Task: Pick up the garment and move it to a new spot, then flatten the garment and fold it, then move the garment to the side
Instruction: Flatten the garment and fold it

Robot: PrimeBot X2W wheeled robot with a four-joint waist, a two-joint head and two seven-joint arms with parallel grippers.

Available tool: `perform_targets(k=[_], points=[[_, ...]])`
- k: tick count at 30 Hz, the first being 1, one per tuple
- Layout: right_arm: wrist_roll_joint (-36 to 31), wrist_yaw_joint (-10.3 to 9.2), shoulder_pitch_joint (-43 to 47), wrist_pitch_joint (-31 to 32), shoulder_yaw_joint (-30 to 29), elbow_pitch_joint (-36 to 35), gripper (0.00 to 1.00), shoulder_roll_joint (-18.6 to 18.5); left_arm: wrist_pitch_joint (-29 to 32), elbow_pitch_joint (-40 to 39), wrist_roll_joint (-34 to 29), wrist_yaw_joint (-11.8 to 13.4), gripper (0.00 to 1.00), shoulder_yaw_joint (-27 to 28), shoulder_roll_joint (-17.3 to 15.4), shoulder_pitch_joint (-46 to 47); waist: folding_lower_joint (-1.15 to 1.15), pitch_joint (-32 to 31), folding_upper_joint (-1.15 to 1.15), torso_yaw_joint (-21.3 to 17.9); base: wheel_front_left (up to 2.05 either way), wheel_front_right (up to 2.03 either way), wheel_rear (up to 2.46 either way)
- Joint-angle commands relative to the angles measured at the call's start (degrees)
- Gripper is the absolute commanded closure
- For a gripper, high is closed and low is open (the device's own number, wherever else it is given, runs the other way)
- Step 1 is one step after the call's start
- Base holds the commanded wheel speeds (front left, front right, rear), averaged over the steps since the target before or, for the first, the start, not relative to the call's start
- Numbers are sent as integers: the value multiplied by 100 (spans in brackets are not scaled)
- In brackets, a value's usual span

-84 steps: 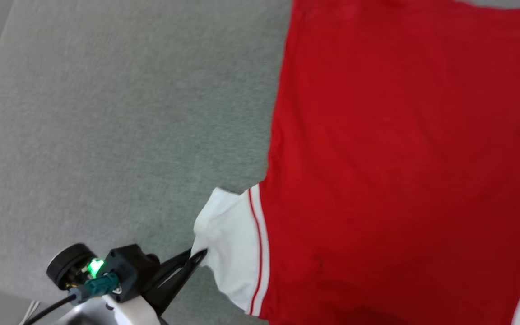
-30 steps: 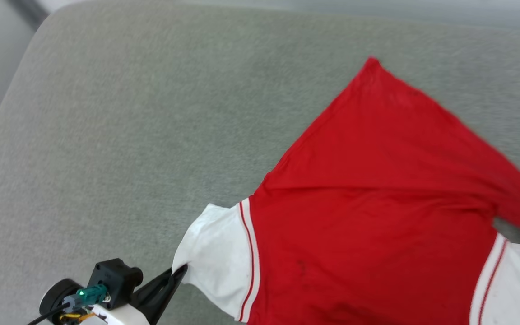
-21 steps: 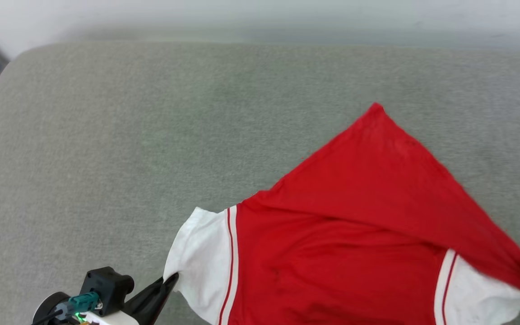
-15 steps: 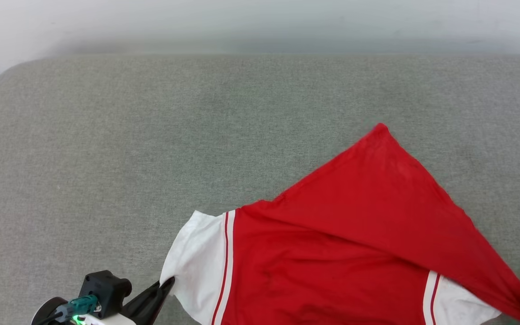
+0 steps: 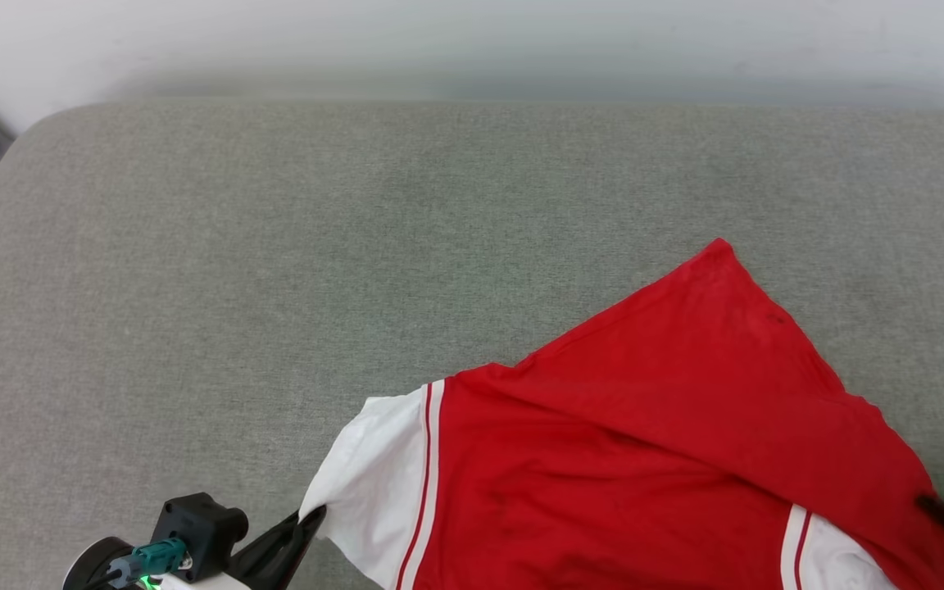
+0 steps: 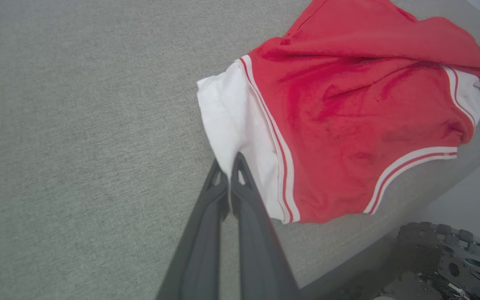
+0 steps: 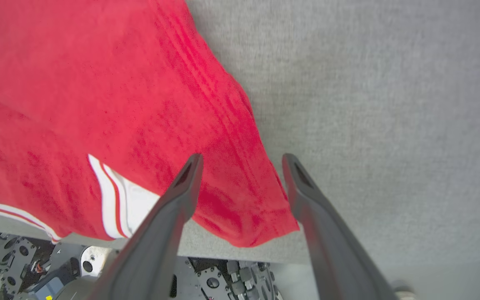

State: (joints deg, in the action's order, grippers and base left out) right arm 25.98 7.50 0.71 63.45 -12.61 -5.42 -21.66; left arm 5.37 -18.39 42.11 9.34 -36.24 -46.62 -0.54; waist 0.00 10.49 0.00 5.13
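Garment (image 5: pixel 603 459) lies red side up on the near right of the grey cushion (image 5: pixel 275 246), long axis left to right, sleeve to sleeve, one red corner pointing away from us. Our left gripper (image 6: pixel 228 162), reaching in low, is clamped on the white sleeve (image 6: pixel 231 104). Our right gripper (image 7: pixel 242 160) hangs with fingers spread wide over the folded red edge, holding nothing.

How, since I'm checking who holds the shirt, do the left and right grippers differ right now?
The left gripper is shut, pinching the white sleeve of the garment; the right gripper stands wide open, gripping nothing. The left gripper sits at the sleeve's edge, while the right gripper straddles a folded-over red corner. Both have long dark fingers and hang over the grey cushion.
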Motion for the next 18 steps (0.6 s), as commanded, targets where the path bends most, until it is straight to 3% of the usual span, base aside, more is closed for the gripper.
perform_targets(k=[1,9,18], points=[[13,-2,-196,-51,22,-118,0,-72,9,-43,-17,33,100,12,-29,86,0,22,0,48,0,0,0],[-73,-2,-1644,267,674,-474,0,-27,135,-328,-142,100,100,21,-86,220,0,400,0,328,0,0,0],[-595,-2,-3232,712,1281,488,0,-86,212,-504,-351,-36,100,-124,130,657,0,1139,0,950,0,0,0]])
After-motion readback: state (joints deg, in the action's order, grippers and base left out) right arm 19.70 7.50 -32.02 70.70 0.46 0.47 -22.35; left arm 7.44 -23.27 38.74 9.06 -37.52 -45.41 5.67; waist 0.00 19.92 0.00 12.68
